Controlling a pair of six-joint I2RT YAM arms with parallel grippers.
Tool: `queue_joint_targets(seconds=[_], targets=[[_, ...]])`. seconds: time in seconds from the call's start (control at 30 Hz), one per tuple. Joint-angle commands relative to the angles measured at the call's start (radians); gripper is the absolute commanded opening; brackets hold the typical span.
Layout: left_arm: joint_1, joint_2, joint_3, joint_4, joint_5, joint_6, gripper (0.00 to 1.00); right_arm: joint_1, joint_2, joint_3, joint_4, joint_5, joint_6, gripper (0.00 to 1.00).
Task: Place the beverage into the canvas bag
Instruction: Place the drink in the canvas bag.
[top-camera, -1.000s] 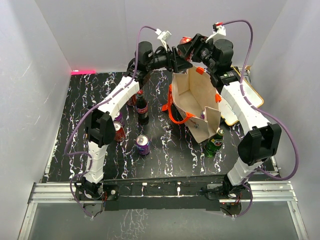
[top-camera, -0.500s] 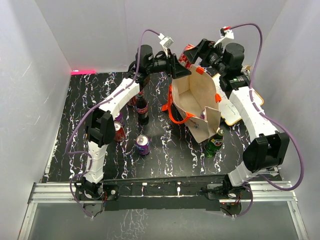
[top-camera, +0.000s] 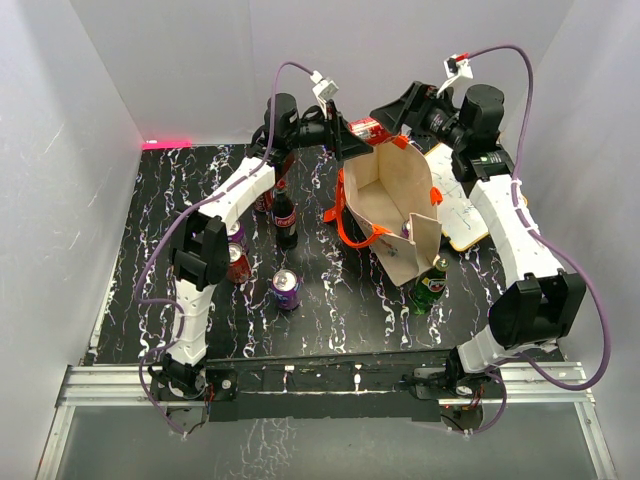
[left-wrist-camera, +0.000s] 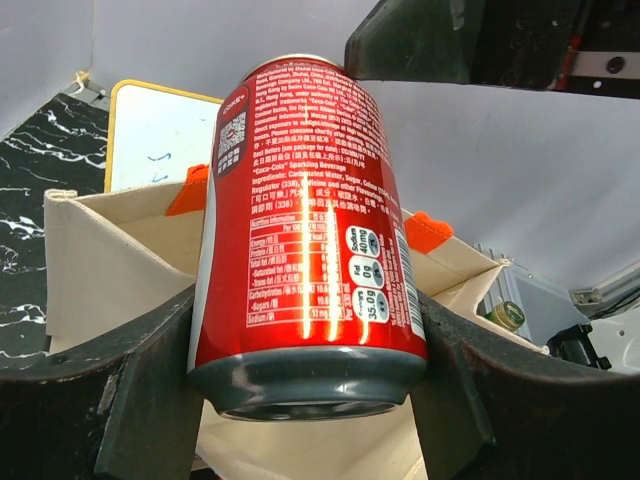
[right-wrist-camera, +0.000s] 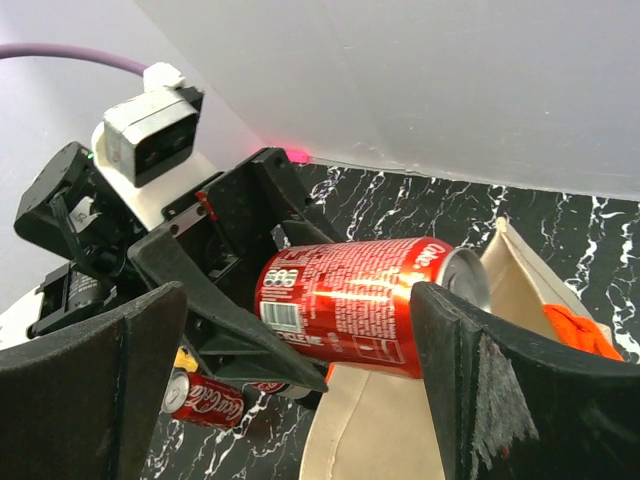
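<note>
The beverage, a red cola can (left-wrist-camera: 305, 230), is clamped near its base between the two dark fingers of my left gripper (left-wrist-camera: 310, 385). It hangs just above the far rim of the canvas bag (top-camera: 385, 185). The bag is a beige tote with orange handles (top-camera: 350, 228) and it stands open at the middle of the table. From above, the can (top-camera: 366, 127) shows between the two grippers. My right gripper (right-wrist-camera: 300, 310) faces the can (right-wrist-camera: 360, 300) with its jaws spread wide on either side and free of it. The bag's rim (right-wrist-camera: 400, 440) lies just below.
A dark cola bottle (top-camera: 284, 215), a red can (top-camera: 238, 262) and a purple can (top-camera: 287, 290) stand left of the bag. A green bottle (top-camera: 431, 285) stands at its near right corner. A yellow-framed board (top-camera: 468, 205) lies to the right. A can top (top-camera: 408, 230) shows inside the bag.
My right gripper has opened wide and drawn back to the right, off the can. The left gripper keeps the can and has shifted slightly over the bag's far rim.
</note>
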Motion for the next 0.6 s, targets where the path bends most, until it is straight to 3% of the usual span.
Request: queue_joint_targets(seconds=[0.0, 0.57], targets=[[-0.006, -0.049, 0.013, 0.157, 0.009, -0.029, 0.00, -0.036, -0.001, 0.047, -0.008, -0.015, 0.017, 0.96], [0.000, -0.121, -0.059, 0.248, -0.047, -0.249, 0.00, -0.095, -0.004, 0.036, -0.095, -0.031, 0.030, 0.98]])
